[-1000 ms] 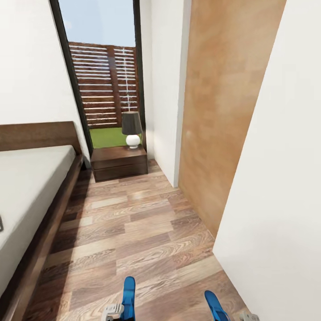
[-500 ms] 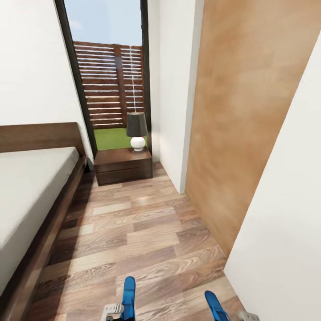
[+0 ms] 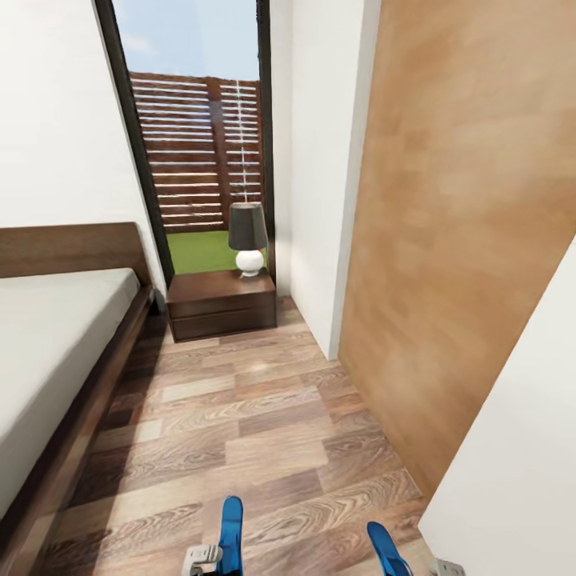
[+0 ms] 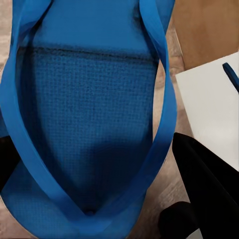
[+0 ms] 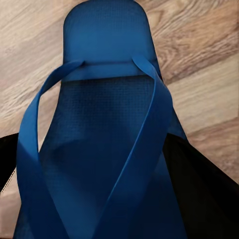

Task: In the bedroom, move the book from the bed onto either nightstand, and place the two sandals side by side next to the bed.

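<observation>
Camera has advanced; both grippers, left (image 3: 204, 556) and right (image 3: 445, 569), clamp sandals (image 3: 231, 534) (image 3: 386, 548) pointing ahead toward the nightstand (image 3: 220, 302), bed (image 3: 56, 352) leftward.

A lamp (image 3: 248, 238) stands on the nightstand (image 3: 220, 304); visible part of bed (image 3: 48, 352) bare.

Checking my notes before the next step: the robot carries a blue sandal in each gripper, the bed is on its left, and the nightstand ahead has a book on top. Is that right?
Not quite. In the head view the nightstand carries a lamp, not a book. The rest holds: the left sandal and right sandal are held, and the bed lies on the left.
</observation>
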Motion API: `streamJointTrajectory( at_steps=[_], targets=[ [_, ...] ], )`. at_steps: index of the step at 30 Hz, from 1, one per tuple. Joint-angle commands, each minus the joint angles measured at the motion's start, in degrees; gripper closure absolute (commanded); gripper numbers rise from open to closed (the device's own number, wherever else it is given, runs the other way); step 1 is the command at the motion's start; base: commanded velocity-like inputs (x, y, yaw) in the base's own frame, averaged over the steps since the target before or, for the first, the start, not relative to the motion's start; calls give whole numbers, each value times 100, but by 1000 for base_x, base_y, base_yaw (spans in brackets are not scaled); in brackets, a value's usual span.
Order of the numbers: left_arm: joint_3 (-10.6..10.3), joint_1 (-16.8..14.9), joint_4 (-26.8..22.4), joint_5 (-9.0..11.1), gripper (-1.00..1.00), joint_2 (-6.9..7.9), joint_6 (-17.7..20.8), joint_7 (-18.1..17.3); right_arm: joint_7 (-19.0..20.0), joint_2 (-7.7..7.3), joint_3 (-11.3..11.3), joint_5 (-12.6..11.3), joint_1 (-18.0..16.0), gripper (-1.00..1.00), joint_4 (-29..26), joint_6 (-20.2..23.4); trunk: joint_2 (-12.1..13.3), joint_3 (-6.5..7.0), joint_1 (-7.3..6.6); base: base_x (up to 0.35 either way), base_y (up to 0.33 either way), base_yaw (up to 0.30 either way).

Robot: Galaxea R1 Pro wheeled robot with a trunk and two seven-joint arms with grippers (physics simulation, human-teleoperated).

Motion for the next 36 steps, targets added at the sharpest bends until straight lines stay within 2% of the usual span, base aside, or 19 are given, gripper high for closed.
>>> streamJointTrajectory(
  at_steps=[1, 12, 36],
  targets=[
    [31, -4, 5, -38, 100, 1, -39, -15, 28, 1, -40, -7, -3, 100, 8, -5, -2, -5, 2, 325, 0, 0],
    [34, -4, 5, -38, 100, 1, -39, -15, 26, -1, -40, -6, -7, 100, 8, -5, -2, -5, 2, 325, 0, 6],
    [39, -4, 5, -38, 100, 1, -38, -15, 28, 0, -40, -3, -7, 100, 8, -5, -2, -20, 2, 326, 34, 106]
  ],
)
